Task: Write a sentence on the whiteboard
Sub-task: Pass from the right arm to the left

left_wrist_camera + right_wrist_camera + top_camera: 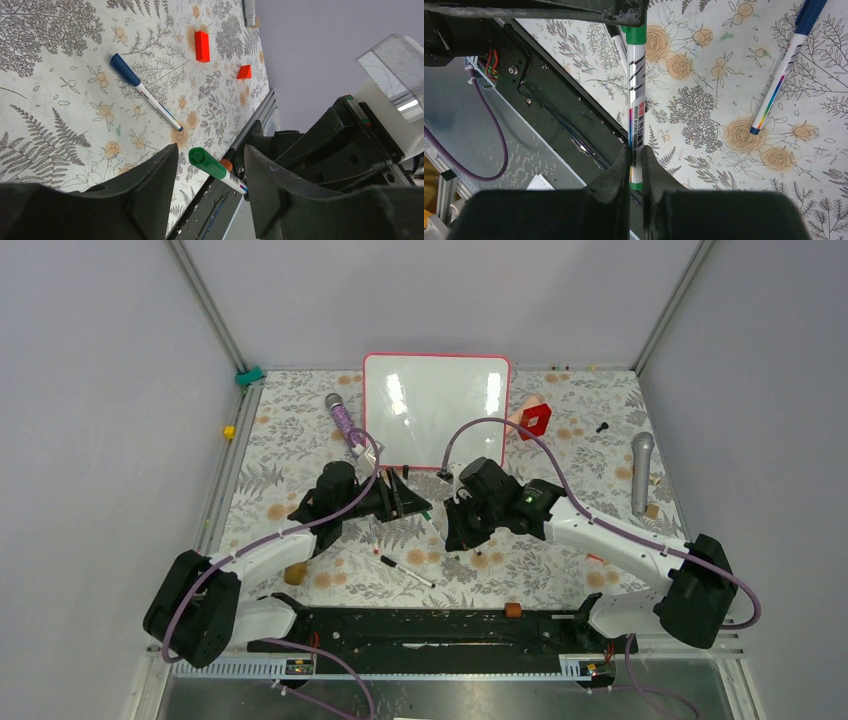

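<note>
1. Whiteboard (437,410): pink-red frame, stood at the far centre of the table (290,440). Its face is seen white with glare streaks. It lies beyond both grippers and apart from them.
2. Right gripper (636,155): clamped tight on the barrel of a green marker (636,75) near its rear end. The marker is held above the table's near middle.
3. Left gripper (210,149): jaws parted and set on either side of the marker's green cap. A gap is seen on each side, and no contact can be made out.
4. Blue-capped marker (145,92): laid flat on the floral cover, near the grippers and apart from them.
5. Red block (202,46): laid on the cover, with a smaller red wedge (244,72) near it.
6. Purple microphone (343,420): laid just left of the whiteboard.
7. Grey microphone (641,470): laid at the far right of the table, well apart from the board.
</note>
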`<state>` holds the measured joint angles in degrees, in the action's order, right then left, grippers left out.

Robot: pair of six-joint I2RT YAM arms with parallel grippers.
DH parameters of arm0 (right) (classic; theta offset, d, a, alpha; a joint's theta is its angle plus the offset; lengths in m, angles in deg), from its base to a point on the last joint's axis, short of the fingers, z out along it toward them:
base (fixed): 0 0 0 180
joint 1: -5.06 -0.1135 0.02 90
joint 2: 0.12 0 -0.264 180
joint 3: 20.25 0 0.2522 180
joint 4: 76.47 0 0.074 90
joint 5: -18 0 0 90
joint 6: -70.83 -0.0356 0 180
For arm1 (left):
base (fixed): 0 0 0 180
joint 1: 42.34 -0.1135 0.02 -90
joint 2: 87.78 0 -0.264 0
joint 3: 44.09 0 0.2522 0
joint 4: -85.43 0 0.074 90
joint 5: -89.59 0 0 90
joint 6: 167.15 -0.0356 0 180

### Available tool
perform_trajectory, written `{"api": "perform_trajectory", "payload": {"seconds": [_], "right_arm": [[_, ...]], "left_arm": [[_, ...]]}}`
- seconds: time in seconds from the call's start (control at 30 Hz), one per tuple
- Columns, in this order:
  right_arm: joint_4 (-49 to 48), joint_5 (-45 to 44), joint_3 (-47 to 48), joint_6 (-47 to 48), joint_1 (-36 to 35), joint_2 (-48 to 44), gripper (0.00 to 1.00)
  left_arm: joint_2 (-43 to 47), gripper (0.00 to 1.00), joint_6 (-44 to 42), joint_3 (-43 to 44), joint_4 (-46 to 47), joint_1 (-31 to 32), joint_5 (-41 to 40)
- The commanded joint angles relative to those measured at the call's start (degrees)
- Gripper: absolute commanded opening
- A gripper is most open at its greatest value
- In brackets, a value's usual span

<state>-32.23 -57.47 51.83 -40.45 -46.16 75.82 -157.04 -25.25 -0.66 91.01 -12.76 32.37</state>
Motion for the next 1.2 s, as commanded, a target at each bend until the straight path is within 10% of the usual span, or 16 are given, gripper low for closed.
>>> {"api": "perform_trajectory", "payload": {"seconds": [0.0, 0.3, 0.43, 0.7, 1.17], "right_arm": [[-1.3, 0.5, 2.0, 0.7, -0.4, -1.6, 0.00], [-1.6, 0.4, 1.9, 1.0, -0.4, -1.2, 0.00], [-1.7, -1.8, 0.9, 0.4, -0.4, -2.6, 0.10], [-12.8, -10.9, -8.3, -4.8, -0.3, -15.1, 0.63], [-57.5, -24.5, -26.4, -22.5, -0.4, -25.0, 0.61]], "left_arm": [[-1.5, 0.49, 1.3, 2.2, 5.3, 0.5, 4.0], [-6.2, 0.00, 11.0, 0.7, 17.5, 0.7, 9.1], [-7.2, 0.00, 17.1, -1.4, 25.2, 0.7, 9.3], [-6.5, 0.00, 25.1, -4.3, 34.3, 0.5, 5.9], [3.1, 0.00, 31.5, -4.5, 34.3, 0.5, -13.6]]}}
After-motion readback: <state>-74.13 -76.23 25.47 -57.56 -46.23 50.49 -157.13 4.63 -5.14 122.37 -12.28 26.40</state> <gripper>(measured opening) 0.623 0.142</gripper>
